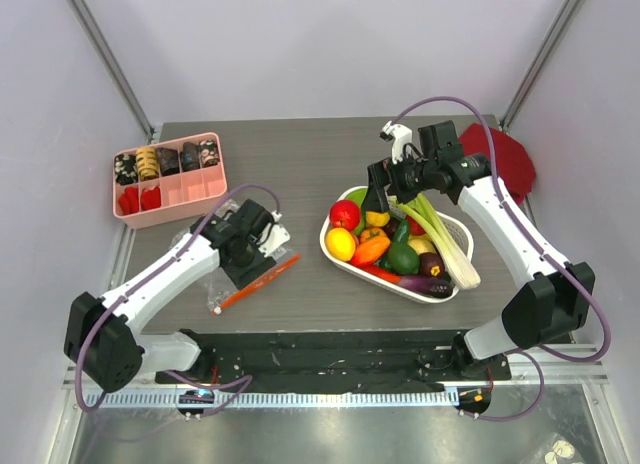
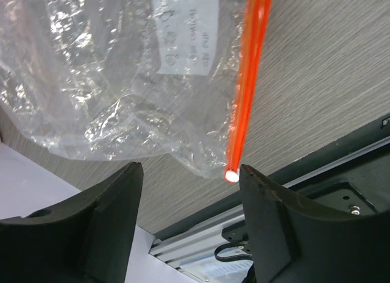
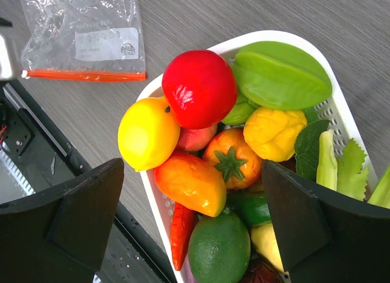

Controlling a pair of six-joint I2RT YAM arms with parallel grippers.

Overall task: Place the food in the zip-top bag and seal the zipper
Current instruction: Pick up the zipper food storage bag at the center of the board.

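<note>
Left gripper [image 2: 190, 173], jaws apart, frames the zipper [image 2: 247, 82] end — probably to hold the zip-top bag [image 2: 109, 82]; right gripper [image 3: 192, 167] hangs wide over the food [image 3: 199, 88].

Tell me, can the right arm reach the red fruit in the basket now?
Probably yes: the open right end effector hangs over the basket, and the red fruit lies on top, uncovered.
</note>
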